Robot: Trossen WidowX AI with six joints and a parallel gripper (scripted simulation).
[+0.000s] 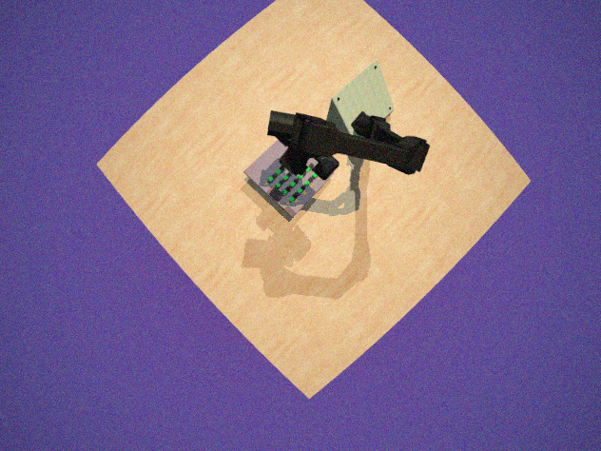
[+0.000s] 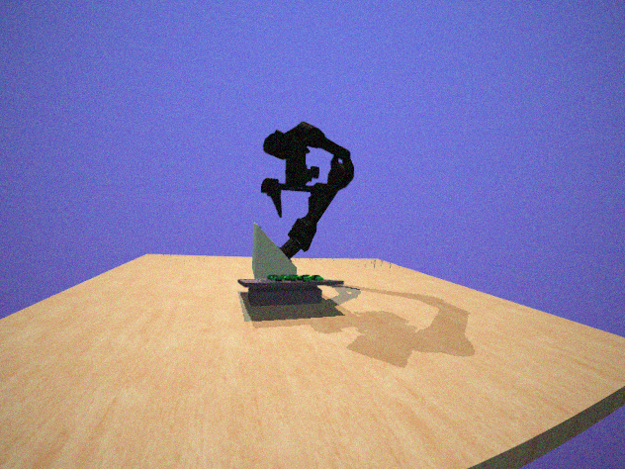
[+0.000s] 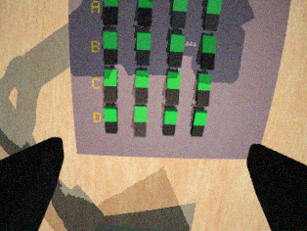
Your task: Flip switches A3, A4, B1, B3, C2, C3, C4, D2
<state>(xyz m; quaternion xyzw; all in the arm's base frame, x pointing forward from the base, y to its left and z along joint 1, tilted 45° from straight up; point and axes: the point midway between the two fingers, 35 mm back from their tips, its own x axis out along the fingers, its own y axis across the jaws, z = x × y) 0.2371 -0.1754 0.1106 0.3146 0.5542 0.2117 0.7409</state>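
Observation:
The mauve panel (image 1: 261, 162) (image 2: 254, 283) (image 3: 246, 113) carries four rows of green-and-dark rocker switches. In the wrist view A3 (image 3: 179, 6) and A4 (image 3: 213, 7) are cut by the top edge. B1 (image 3: 110, 40), B3 (image 3: 176, 43), C2 (image 3: 142, 80), C3 (image 3: 173, 81), C4 (image 3: 203, 83) and D2 (image 3: 140, 115) show fully, green halves towards row A. D2's dark half looks lighter than its row neighbours'. I cannot tell the tilts surely. Column numbers are out of view. My gripper (image 2: 296, 216) (image 3: 157, 151) is open and empty, high above the panel, fingertips framing its row D edge.
A pale green wedge-shaped block (image 1: 363, 94) (image 2: 267, 257) stands beside the panel, near the arm's base. The arm hides part of the panel in the top view. The arm's shadow falls over rows A and B and across the wooden table (image 1: 194, 121) (image 2: 176, 378).

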